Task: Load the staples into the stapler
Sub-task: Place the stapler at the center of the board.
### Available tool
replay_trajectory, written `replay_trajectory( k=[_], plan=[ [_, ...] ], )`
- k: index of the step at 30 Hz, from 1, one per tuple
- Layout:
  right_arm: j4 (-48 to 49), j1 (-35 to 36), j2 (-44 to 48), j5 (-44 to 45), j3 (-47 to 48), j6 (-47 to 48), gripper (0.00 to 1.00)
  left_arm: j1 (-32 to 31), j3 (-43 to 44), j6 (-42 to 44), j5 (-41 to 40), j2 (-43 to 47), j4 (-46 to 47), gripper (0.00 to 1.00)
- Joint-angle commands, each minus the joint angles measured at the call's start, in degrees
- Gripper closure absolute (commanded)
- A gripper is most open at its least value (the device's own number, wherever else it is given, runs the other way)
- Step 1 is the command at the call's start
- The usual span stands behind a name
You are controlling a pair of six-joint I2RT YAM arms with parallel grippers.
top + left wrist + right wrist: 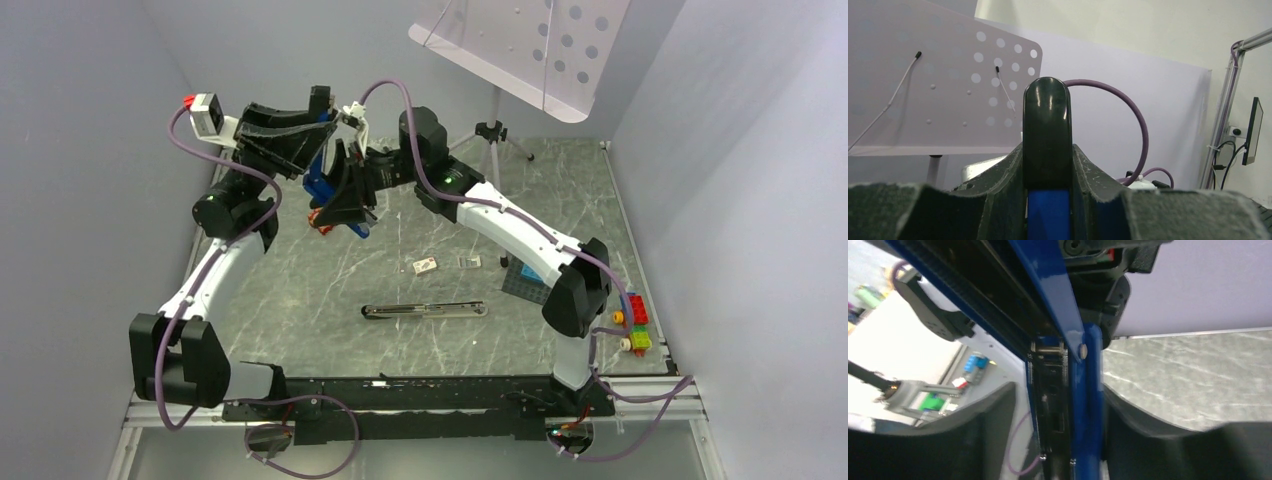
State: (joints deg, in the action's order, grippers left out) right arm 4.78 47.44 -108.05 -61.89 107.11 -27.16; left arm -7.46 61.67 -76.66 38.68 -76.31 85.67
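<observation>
I hold a blue stapler (318, 178) in the air at the back left, between both arms. My left gripper (300, 135) is shut on it; in the left wrist view its black rounded end (1047, 132) and blue body stand clamped between the fingers. My right gripper (352, 195) straddles the opened stapler (1087, 405). The right finger (1128, 415) lies against the blue side. A gap shows between the left finger (993, 415) and the black magazine. The staples (468, 262), a tiny silver block, lie on the table mid-right, far from both grippers.
A long silver stapler (425, 310) lies flat at the table's middle front. A small box (425, 265) sits beside the staples. A dark baseplate (522, 283) and coloured toy bricks (636, 322) lie at the right. A tripod (492, 130) with a perforated board stands at the back.
</observation>
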Motion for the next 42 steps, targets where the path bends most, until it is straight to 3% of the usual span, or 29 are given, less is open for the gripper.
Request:
replay_trajectory(
  k=[1, 4, 8, 15, 23, 42],
  plan=[
    [0.8, -0.1, 0.9, 1.1, 2.2, 0.3, 0.47, -0.1, -0.8, 2.9, -4.4, 3.7, 9.9, 1.0],
    [-6.7, -0.8, 2.8, 1.9, 1.3, 8.1, 0.69, 0.6, -3.4, 4.2, -5.7, 5.3, 9.9, 1.0],
    [-14.8, -3.6, 6.0, 4.5, -1.2, 15.1, 0.79, 2.3, -8.6, 5.7, -7.8, 7.5, 9.9, 1.0],
    [-29.7, -7.9, 9.1, 8.9, 0.5, 29.4, 0.81, 2.7, -16.0, 6.0, -9.1, 8.2, 9.9, 1.0],
    [-52.8, -7.9, 4.6, 16.5, 9.7, 44.3, 0.82, 2.7, -21.2, 4.9, -5.5, 5.4, 9.9, 0.93],
    [-58.7, -8.0, 2.4, 30.3, 11.4, 50.6, 0.83, 4.7, -25.2, 2.8, 0.3, 2.2, 10.0, 0.59]
  ],
)
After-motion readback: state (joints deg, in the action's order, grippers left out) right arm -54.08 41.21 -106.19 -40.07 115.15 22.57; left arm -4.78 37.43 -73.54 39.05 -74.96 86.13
